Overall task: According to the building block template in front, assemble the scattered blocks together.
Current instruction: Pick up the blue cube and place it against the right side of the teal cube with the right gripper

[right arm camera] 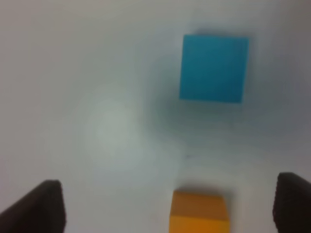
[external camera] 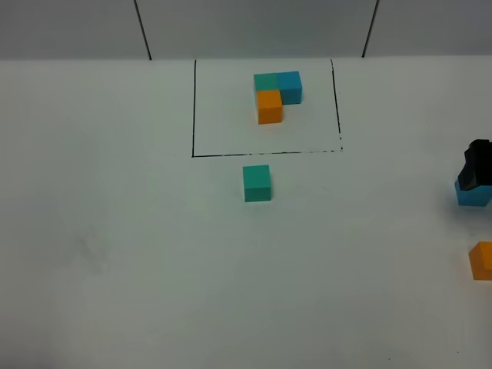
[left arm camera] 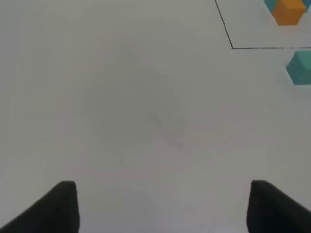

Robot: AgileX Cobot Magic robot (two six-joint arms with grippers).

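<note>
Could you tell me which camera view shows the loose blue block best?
The right wrist view: the loose blue block shows its whole top face, slightly blurred. In the exterior high view it sits at the frame's edge, partly hidden behind the right gripper. The left wrist view does not show it.

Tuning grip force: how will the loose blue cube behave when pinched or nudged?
The blue cube looks rigid with flat, parallel faces, so it should pinch squarely. Resting flat on the table, it will probably slide, not roll. Matte finish suggests decent grip.
</note>
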